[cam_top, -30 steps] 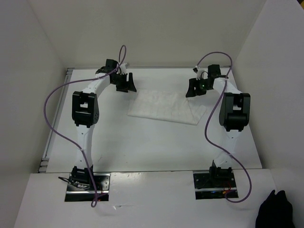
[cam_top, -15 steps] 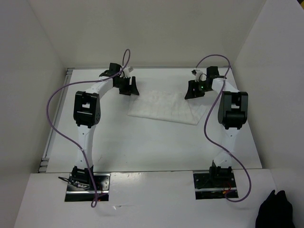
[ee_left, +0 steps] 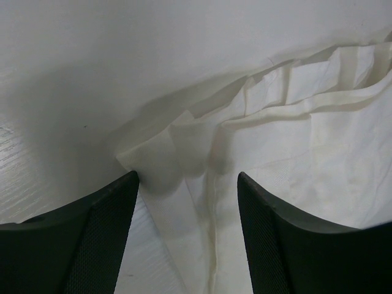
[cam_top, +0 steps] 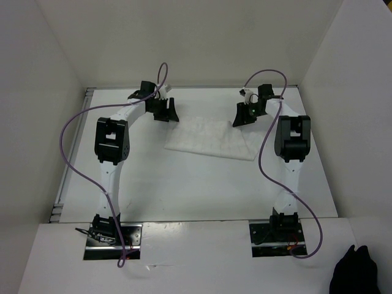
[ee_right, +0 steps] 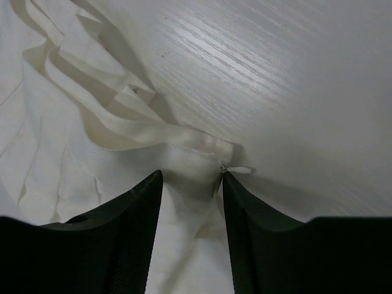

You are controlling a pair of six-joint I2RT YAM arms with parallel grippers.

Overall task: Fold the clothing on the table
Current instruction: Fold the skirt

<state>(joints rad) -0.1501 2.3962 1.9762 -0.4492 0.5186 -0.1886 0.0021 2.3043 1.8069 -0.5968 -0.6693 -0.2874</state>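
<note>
Left black two-finger gripper point(ee_left: 188, 175) stood spread, straddling the far-left corner of the thin white ribbed clothing point(cam_top: 211, 138). The right black gripper point(ee_right: 192, 174), jaws narrower yet apart, straddled its far-right corner. The clothing lay on the matte white table point(cam_top: 184, 190), long axis left-right. Bunched pleats at its far edge hid the layers beneath.

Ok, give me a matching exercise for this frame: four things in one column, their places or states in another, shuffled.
1 left gripper
2 right gripper
3 clothing
4 dark bundle

A spread flat on the table between the arms
B near right, off the table
C open over the clothing's far-left corner
D open over the clothing's far-right corner

Pairs: 1-C; 2-D; 3-A; 4-B
</note>
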